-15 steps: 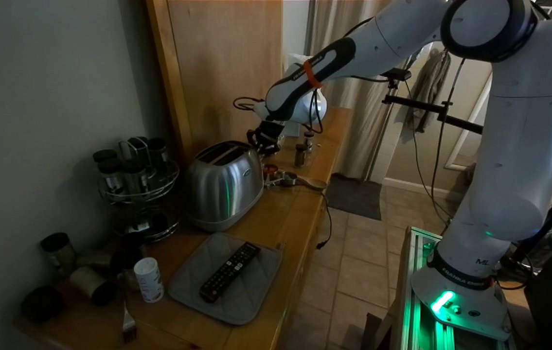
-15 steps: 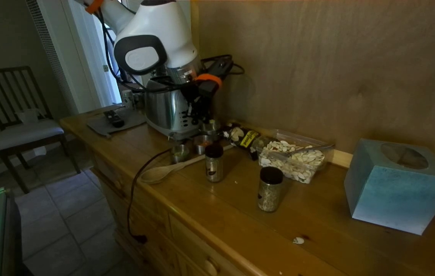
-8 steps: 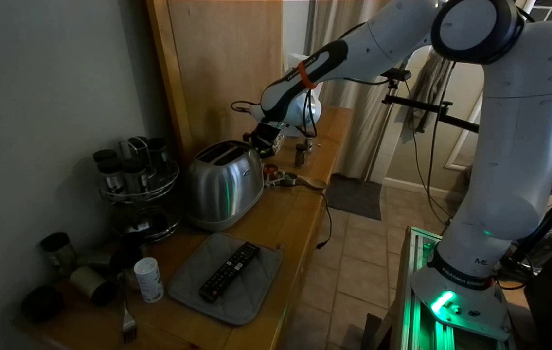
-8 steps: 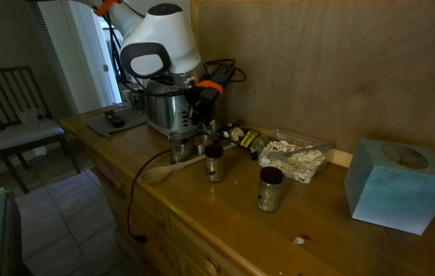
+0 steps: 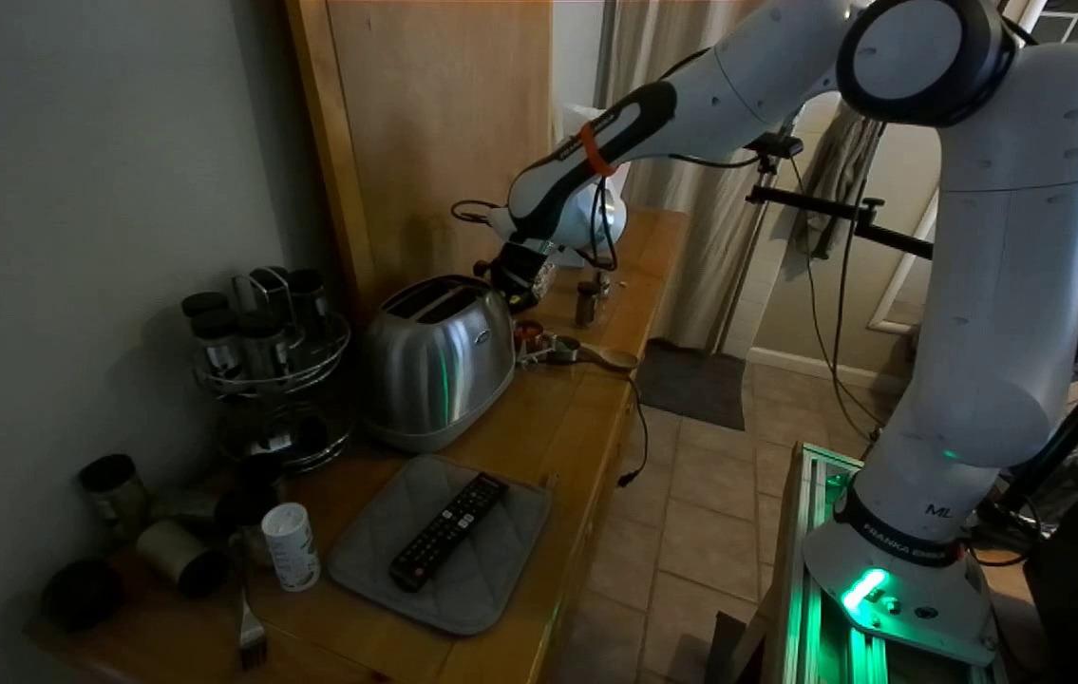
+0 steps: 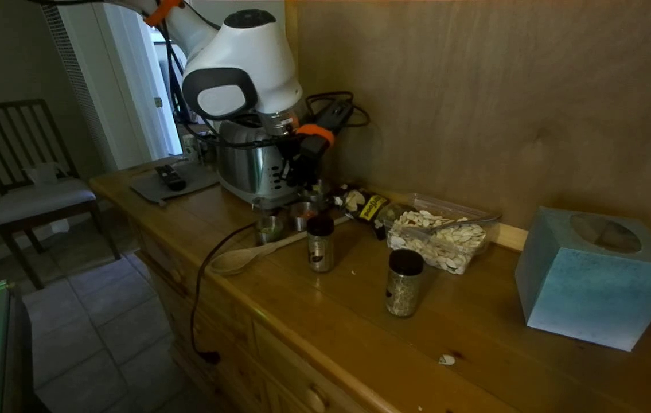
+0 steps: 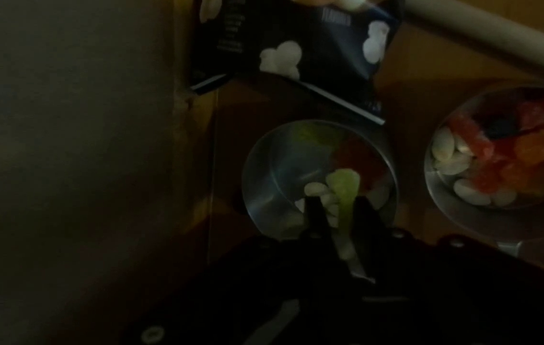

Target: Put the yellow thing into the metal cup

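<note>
The yellow thing point(image 7: 344, 184) is a small yellow-green piece lying between my fingertips in the wrist view. It is close against the right finger, with a narrow gap to the left finger. My gripper point(image 7: 338, 200) is partly open, pointing down over the metal cup point(image 7: 260, 191). The cup holds white seeds, a dark red piece and a greenish piece. I cannot tell whether the yellow thing touches the cup's contents. In the exterior views the gripper point(image 5: 515, 296) point(image 6: 302, 172) is low beside the toaster; the cup point(image 6: 317, 202) is partly hidden beneath it.
The toaster point(image 5: 439, 361) stands beside the gripper, and the wooden wall point(image 6: 474, 103) rises behind. More metal cups point(image 6: 303, 213) point(image 6: 269, 230), a black snack bag point(image 7: 295, 52), a wooden spoon point(image 6: 239, 258), spice jars point(image 6: 320, 244) and a seed tub point(image 6: 440, 241) are close by.
The gripper has moved down toward the cup and slightly toward the toaster. Most of this happened in the first half second; since then it has lowered only a little.
</note>
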`<move>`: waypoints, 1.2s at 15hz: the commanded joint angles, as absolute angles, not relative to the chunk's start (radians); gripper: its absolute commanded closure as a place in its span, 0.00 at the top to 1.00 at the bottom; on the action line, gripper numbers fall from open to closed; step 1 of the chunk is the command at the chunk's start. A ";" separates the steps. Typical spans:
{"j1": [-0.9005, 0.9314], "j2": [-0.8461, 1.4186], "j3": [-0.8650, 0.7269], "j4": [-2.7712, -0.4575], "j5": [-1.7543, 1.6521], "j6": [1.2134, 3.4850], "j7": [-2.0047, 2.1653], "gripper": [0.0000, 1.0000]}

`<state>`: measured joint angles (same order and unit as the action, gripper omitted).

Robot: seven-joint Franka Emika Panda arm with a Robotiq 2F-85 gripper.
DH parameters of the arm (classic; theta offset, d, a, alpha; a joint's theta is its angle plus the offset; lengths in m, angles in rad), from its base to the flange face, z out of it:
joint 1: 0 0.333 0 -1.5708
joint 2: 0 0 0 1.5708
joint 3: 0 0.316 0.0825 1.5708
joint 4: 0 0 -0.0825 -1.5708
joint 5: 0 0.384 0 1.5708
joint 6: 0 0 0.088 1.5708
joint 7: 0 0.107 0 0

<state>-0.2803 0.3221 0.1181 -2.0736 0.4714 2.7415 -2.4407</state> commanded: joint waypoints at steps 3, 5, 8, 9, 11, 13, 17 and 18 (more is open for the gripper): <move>-0.307 0.345 0.144 -2.031 0.509 2.729 -2.459 0.66; -0.312 0.341 0.146 -2.027 0.518 2.724 -2.456 0.80; -0.315 0.341 0.147 -2.017 0.535 2.724 -2.453 0.99; -0.316 0.343 0.148 -2.014 0.542 2.723 -2.452 1.00; -0.315 0.348 0.153 -2.007 0.553 2.725 -2.456 1.00; -0.315 0.352 0.159 -2.004 0.567 2.730 -2.459 1.00; -0.317 0.360 0.178 -1.998 0.610 2.733 -2.469 1.00; -0.318 0.363 0.181 -1.996 0.618 2.732 -2.468 1.00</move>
<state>-0.2983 0.3333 0.1552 -2.0327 0.5677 2.7397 -2.4390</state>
